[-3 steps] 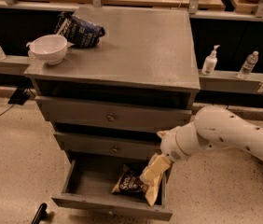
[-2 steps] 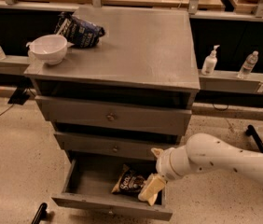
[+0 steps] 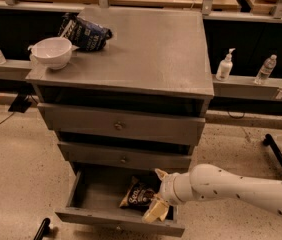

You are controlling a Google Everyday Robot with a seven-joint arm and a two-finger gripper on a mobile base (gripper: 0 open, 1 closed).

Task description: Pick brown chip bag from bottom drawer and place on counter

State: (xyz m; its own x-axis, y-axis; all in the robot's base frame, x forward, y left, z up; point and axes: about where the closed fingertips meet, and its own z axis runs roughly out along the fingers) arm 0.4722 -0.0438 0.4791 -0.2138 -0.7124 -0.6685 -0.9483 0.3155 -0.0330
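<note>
The brown chip bag (image 3: pixel 137 194) lies inside the open bottom drawer (image 3: pixel 106 216), right of its middle, white lettering up. My gripper (image 3: pixel 154 209) reaches in from the right on a white arm and sits low in the drawer at the bag's right end, its cream fingers (image 3: pixel 153 211) pointing down beside or on the bag. The grey counter (image 3: pixel 146 49) tops the cabinet above.
A white bowl (image 3: pixel 52 51) and a dark blue chip bag (image 3: pixel 85 33) sit at the counter's back left. Two shut drawers with round knobs (image 3: pixel 118 125) are above the open one. Bottles (image 3: pixel 224 65) stand on a ledge to the right. A black leg (image 3: pixel 278 156) lies on the floor.
My arm has lowered and moved left, bringing the gripper deeper into the bottom drawer, down to the bag's right end. The bag has not visibly moved.
</note>
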